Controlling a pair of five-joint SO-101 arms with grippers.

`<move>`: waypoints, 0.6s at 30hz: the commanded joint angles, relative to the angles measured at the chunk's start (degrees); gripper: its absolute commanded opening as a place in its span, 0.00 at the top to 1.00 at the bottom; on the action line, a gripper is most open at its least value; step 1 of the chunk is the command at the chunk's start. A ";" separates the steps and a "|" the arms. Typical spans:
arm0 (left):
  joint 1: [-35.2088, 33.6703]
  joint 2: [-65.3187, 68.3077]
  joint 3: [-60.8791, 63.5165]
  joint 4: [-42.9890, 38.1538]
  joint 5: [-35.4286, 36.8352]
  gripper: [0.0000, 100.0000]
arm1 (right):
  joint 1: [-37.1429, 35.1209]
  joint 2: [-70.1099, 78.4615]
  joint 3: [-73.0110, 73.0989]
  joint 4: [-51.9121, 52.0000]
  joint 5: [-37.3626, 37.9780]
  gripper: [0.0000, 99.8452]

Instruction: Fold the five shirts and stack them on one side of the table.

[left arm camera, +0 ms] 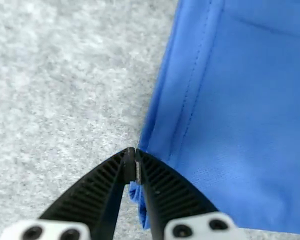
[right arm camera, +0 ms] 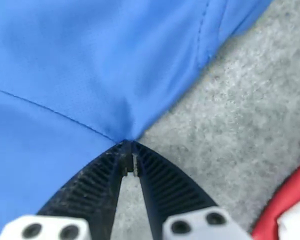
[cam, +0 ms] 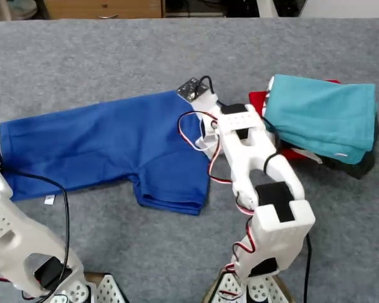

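A blue shirt [cam: 107, 148] lies spread across the grey table, folded in half along its length. My left gripper [left arm camera: 133, 161] is shut on the blue shirt's hem edge [left arm camera: 155, 120] at the shirt's left end, by the left table edge. My right gripper [right arm camera: 129, 154] is shut on the blue shirt's edge [right arm camera: 140, 100] at its right end; in the high view it sits under the white arm [cam: 205, 129]. A stack of folded shirts with a teal one [cam: 322, 117] on top lies to the right, with red [cam: 258, 101] and black [cam: 357, 165] layers beneath.
The grey felt table [cam: 114, 57] has free room at the back and in front of the shirt. A red cloth edge [right arm camera: 285, 210] of the stack lies close to my right gripper. Furniture stands beyond the far table edge.
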 commanded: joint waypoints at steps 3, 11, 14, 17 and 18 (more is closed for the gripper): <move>0.62 -1.54 -2.73 0.62 -0.26 0.98 | 0.31 -1.10 -5.76 7.30 0.35 1.00; 5.71 -4.53 -4.40 5.45 2.64 0.98 | -4.97 -12.97 -8.31 12.13 -3.60 1.00; 9.14 -4.70 -0.18 6.07 2.11 0.98 | -7.43 -13.85 -6.99 9.76 -3.69 1.00; 9.41 -4.09 3.60 1.41 2.37 0.98 | -7.34 -11.47 -4.88 5.63 -3.78 1.00; 8.44 -4.09 4.92 -0.62 2.46 0.98 | -6.90 -10.42 -4.00 4.92 -3.60 1.00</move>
